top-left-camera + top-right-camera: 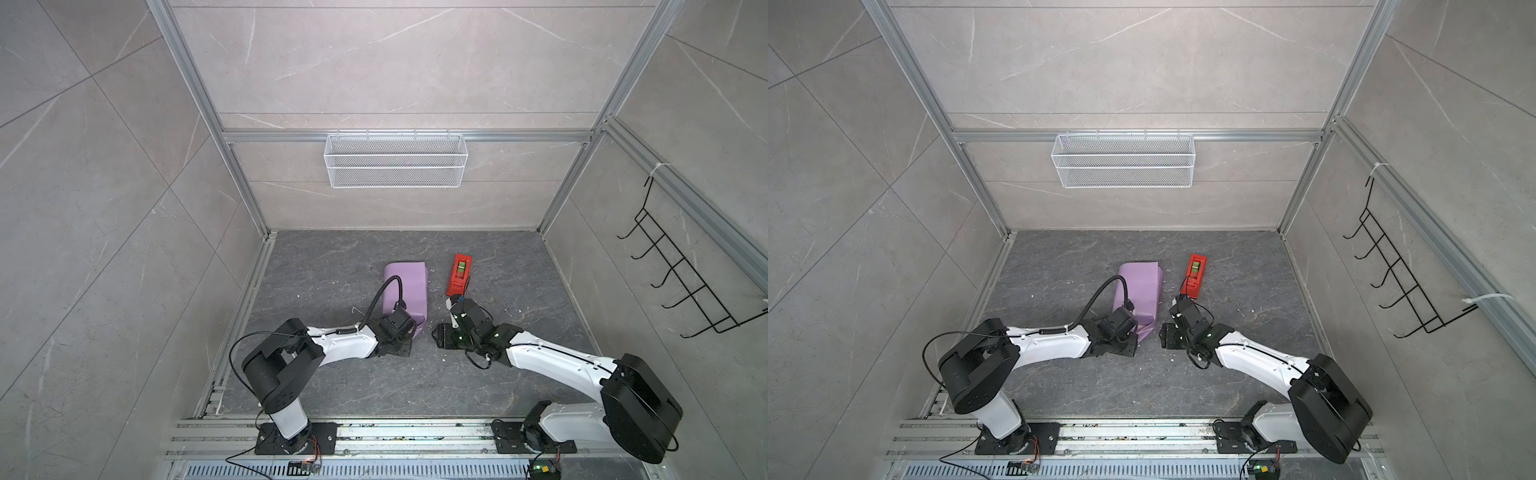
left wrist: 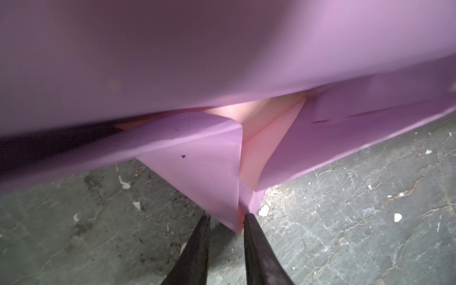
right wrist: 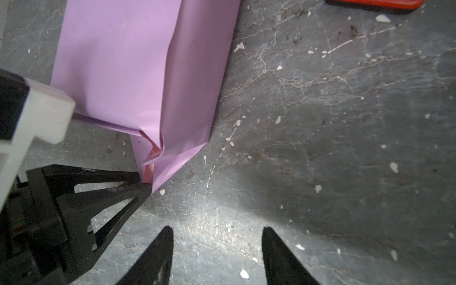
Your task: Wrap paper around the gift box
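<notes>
The paper [image 1: 405, 291] [image 1: 1140, 291], lilac side out, lies folded round a low block in both top views; the gift box itself is hidden inside. At the parcel's near end the paper [image 2: 197, 158] is folded into a pointed flap with pink showing inside. My left gripper [image 2: 227, 220] stands narrowly open, with the flap's tip between its fingers and against one of them. From the right wrist view, the left fingertips [image 3: 145, 188] meet that tip of the paper [image 3: 118, 61]. My right gripper [image 3: 218, 234] [image 1: 454, 300] is open over bare floor, beside the parcel's near right corner.
A red tape dispenser [image 1: 459, 274] [image 1: 1196, 276] [image 3: 375, 5] stands just right of the parcel, beyond the right gripper. A white wire basket [image 1: 395, 160] hangs on the back wall and a black hook rack [image 1: 681, 274] on the right wall. White flecks dot the dark floor.
</notes>
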You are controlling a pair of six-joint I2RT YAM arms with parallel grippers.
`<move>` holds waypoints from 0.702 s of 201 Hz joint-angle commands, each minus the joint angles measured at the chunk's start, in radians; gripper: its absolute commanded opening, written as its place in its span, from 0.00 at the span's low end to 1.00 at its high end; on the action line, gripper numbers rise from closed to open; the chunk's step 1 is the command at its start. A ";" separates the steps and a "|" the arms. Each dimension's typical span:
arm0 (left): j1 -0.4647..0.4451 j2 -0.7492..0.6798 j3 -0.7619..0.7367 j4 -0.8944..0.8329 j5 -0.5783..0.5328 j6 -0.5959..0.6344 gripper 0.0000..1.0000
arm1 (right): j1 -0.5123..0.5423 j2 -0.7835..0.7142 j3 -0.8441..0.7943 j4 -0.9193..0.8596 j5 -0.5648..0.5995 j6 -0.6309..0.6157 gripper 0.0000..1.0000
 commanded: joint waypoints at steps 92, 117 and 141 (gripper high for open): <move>-0.004 0.019 0.045 -0.006 -0.019 0.022 0.12 | 0.012 0.019 -0.072 0.079 -0.088 0.068 0.59; -0.004 0.012 0.049 -0.008 -0.011 0.016 0.08 | 0.045 0.059 -0.091 0.145 -0.103 0.116 0.59; -0.004 -0.005 0.051 -0.014 -0.009 0.012 0.06 | 0.072 0.098 -0.102 0.212 -0.104 0.155 0.58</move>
